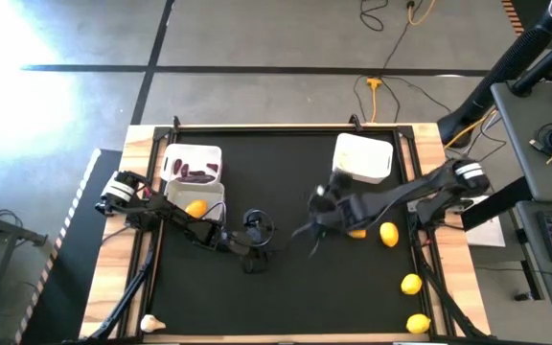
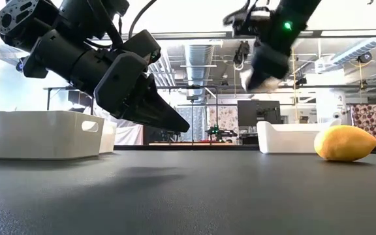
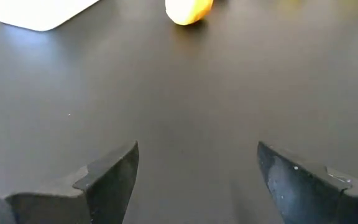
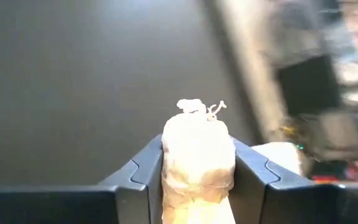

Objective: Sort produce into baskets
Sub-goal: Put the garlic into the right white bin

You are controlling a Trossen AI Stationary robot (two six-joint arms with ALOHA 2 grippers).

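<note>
No text, label, brand, number or sign can be read anywhere in these views.

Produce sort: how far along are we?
Done: dark purple pieces lie in one white plastic bin and a yellow-orange lemon in the bin beside it. In hand: the right pincer grips a white garlic bulb. The left pincer is open and empty. Left: four loose lemons on the right and another garlic bulb near the front left corner.

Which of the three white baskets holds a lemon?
The basket nearer the table's front on the left side, by the left arm: it holds a lemon. The one behind it holds dark purple pieces; the right one shows none.
</note>
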